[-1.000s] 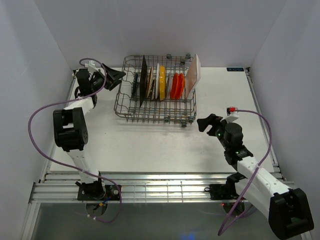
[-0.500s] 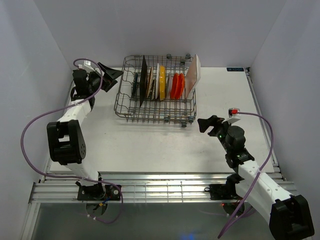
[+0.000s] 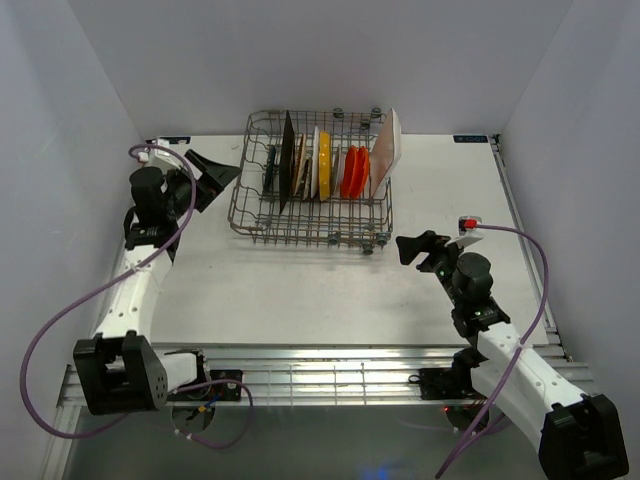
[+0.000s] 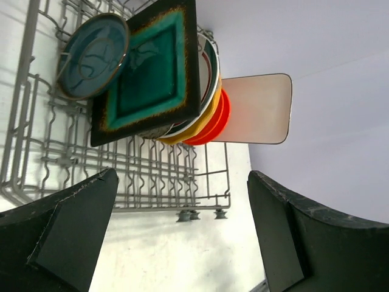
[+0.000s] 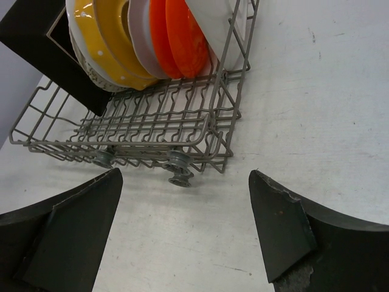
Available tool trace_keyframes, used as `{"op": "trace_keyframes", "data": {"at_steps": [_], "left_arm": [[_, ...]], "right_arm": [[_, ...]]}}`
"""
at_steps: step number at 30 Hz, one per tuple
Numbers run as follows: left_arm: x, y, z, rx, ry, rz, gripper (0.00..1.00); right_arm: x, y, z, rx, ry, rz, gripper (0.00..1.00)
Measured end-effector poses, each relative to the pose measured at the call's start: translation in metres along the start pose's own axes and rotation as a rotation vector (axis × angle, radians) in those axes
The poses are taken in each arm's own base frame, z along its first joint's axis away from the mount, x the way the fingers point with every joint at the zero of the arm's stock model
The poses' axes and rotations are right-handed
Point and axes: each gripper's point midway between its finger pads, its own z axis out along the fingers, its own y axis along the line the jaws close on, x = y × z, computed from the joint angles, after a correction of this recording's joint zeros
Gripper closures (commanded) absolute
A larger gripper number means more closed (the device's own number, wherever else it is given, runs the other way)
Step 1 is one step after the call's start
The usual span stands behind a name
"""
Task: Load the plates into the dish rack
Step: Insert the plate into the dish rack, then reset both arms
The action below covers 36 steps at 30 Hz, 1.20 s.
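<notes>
White table [image 3: 300, 290] carried the rack [image 3: 262, 222] at its far middle, and no loose plate showed on the bare part in view. The plates [image 3: 324, 165] stood on edge in a row between the tines, from the round teal one [image 4: 94, 55] and the square one [image 4: 152, 73] at the left to the white rectangular one [image 4: 255, 109] at the right end, which leaned out over the rim.

The loading looked finished, so the step in hand was probably to back both arms off. The left claw [image 3: 212, 178] hung just left of the rack, released and empty. The right claw [image 3: 418, 248] hung near the rack's near right corner, apart from it, also released and empty. Done well, each would draw toward its own base, away from the wire. The right arm would need to pass low and wide of that leaning plate, the likeliest to tip.
</notes>
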Motion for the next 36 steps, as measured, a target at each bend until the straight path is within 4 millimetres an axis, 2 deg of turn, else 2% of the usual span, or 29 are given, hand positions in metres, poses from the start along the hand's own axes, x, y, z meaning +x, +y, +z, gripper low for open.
{"op": "trace_keyframes", "data": {"at_steps": [7,11,16,22,27,32,36], "left_arm": [[0.021,0.011,-0.045,-0.072,-0.052,0.063,0.02],[0.035,0.027,-0.056,-0.125,-0.041,0.073,0.02],[0.052,0.042,-0.07,-0.168,-0.022,0.088,0.02],[0.062,0.037,-0.096,-0.15,-0.06,0.138,0.02],[0.062,0.028,-0.116,-0.128,-0.11,0.198,0.02],[0.063,0.023,-0.126,-0.11,-0.14,0.233,0.02],[0.066,0.025,-0.128,-0.109,-0.139,0.242,0.02]], "right_arm": [[-0.004,0.002,-0.001,-0.007,-0.013,-0.002,0.1],[-0.005,0.003,-0.003,-0.012,-0.018,-0.002,0.1],[-0.017,0.009,-0.011,-0.03,-0.056,-0.007,0.1],[-0.023,0.012,-0.025,-0.043,-0.069,-0.03,0.1],[-0.019,0.015,-0.037,-0.061,-0.035,-0.05,0.1],[-0.013,0.018,-0.051,-0.086,-0.013,-0.07,0.1],[-0.016,0.02,-0.062,-0.115,-0.064,-0.08,0.1]]}}
